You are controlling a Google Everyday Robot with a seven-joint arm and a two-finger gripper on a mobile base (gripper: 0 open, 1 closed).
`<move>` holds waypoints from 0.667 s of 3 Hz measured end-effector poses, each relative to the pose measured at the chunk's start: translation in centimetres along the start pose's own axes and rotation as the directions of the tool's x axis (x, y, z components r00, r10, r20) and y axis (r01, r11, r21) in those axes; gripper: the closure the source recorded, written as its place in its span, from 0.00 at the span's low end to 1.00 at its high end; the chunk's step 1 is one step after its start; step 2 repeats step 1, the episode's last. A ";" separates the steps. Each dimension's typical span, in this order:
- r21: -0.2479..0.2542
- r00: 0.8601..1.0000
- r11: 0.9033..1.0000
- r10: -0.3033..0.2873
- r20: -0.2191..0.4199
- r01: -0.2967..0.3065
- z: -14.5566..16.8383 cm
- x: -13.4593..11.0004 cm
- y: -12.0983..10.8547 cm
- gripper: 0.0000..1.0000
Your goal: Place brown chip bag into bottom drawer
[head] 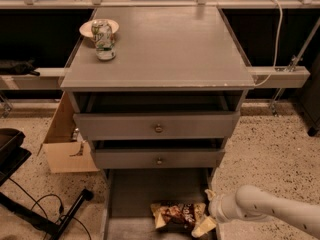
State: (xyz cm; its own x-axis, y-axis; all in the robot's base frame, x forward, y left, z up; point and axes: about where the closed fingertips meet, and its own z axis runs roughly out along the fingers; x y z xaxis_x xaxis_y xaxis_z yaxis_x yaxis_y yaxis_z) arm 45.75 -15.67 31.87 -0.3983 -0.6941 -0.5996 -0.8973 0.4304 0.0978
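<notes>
The brown chip bag (pixel 176 214) lies flat on the floor of the bottom drawer (pixel 135 194), which is pulled out below the two upper drawers. My gripper (pixel 206 211) reaches in from the right on a white arm and sits at the bag's right end. It is open, with one finger above and one below that end of the bag. The near part of the drawer is cut off by the bottom of the view.
A green-and-white soda can (pixel 104 39) stands beside a small bowl (pixel 90 28) at the cabinet top's back left. A cardboard box (pixel 65 146) sits on the floor left of the cabinet. A black stand and cables (pixel 45 216) lie at the lower left.
</notes>
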 end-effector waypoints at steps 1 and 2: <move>0.024 0.994 0.993 -0.111 -0.022 0.112 -6.0 0.7 1.5 0.00; 0.024 0.994 0.993 -0.111 -0.022 0.112 -6.0 0.7 1.5 0.00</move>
